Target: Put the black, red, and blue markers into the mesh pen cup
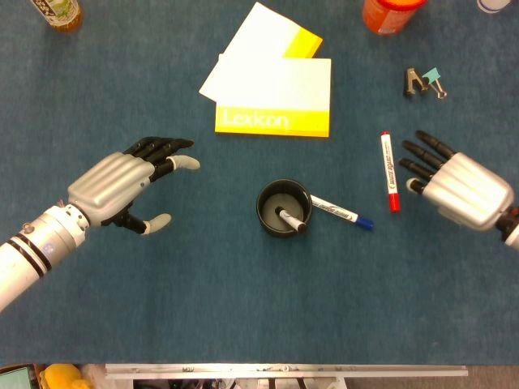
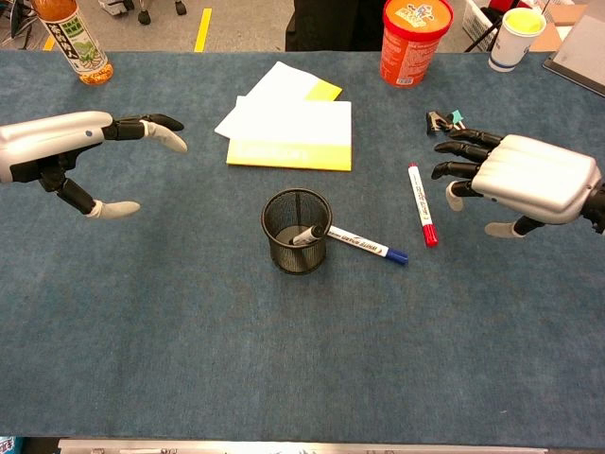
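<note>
Cup (image 1: 284, 208) with black marker (image 1: 290, 220) half hidden inside, blue marker (image 1: 341, 213) touching it, red marker (image 1: 389, 170) beyond, left hand (image 1: 122, 182) and right hand (image 1: 454, 182) both spread, holding nothing

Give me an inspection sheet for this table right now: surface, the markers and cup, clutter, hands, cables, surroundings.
Surface: blue felt table cover, flat.
Job's things: mesh pen cup upright, black marker inside it; blue marker lying beside the cup; red marker lying further right.
Clutter: yellow Lexicon notepads, binder clips, orange canister, drink bottle, yellow-lidded cup.
Hands: left hand open above the table, holding nothing; right hand open next to the red marker, not touching it.
Cables: thin black cable by the left forearm at the chest view's edge.
Surroundings: floor with yellow line behind the table.
</note>
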